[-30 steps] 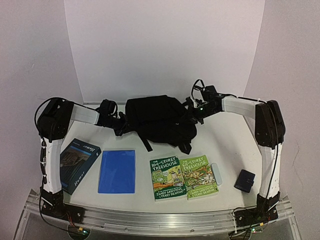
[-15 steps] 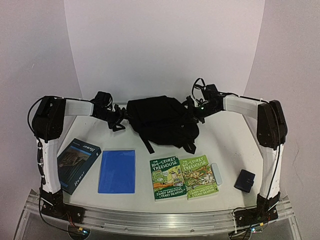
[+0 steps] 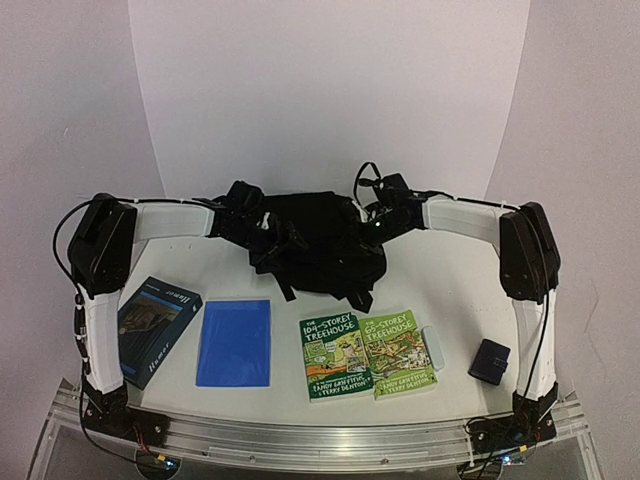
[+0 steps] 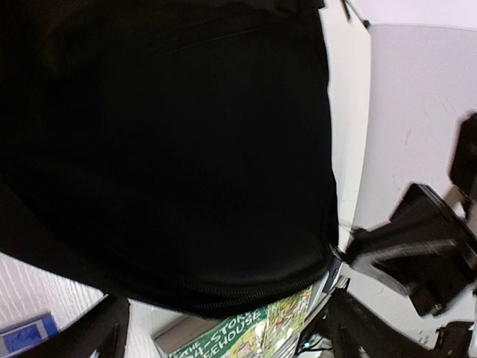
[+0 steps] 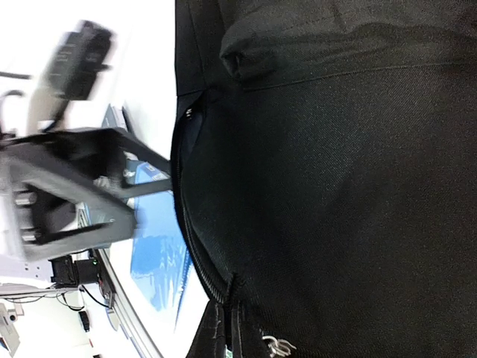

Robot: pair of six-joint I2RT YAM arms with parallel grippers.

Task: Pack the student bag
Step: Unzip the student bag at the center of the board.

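Black student bag (image 3: 318, 248) on the table, just behind the green books (image 3: 368, 353), between two grippers.
Left gripper (image 3: 260, 226), behind-left of the books, is spread wide; right gripper (image 3: 372, 220), behind them, is clenched, its hold unclear.

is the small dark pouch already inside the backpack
No, the pouch lies out at the front right, apart from the backpack.

Directly in front of the right tool (image 3: 372, 222), the student bag (image 5: 335, 186) fills nearly all the view, its black cloth very close. A zipper (image 5: 195, 253) curves down its left border, with a small metal pull (image 5: 273, 345) near the bottom. Further left of the tool, a blurred grey arm part (image 5: 71, 198) is above the white surface (image 5: 149, 89), where a blue sheet (image 5: 156, 261) lies.
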